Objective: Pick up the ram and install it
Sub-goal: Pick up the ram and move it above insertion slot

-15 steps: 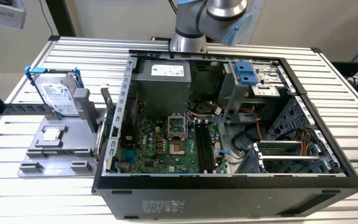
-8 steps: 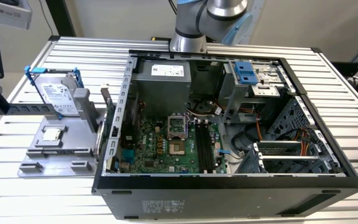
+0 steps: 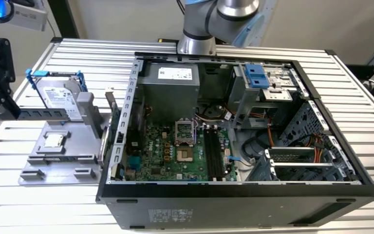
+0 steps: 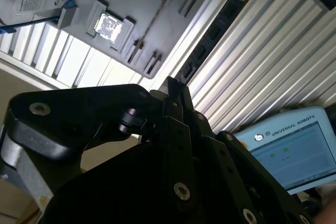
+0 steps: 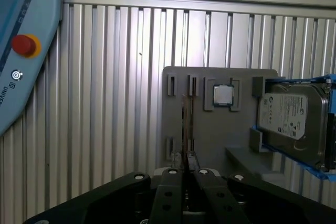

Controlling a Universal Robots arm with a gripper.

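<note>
One gripper (image 4: 174, 85), fingers pressed together, pinches one ram (image 4: 215, 30). The dark stick runs out from the fingertips above the slatted table (image 4: 273, 56). Beyond it lies one grey tray (image 5: 210, 129) carrying one processor chip (image 5: 223, 95) and one hard drive (image 5: 291, 124). In the exterior view the tray sits at nine o'clock of one open computer case (image 3: 239, 200). One touchscreen pendant (image 4: 294, 148) lies on the table.
</note>
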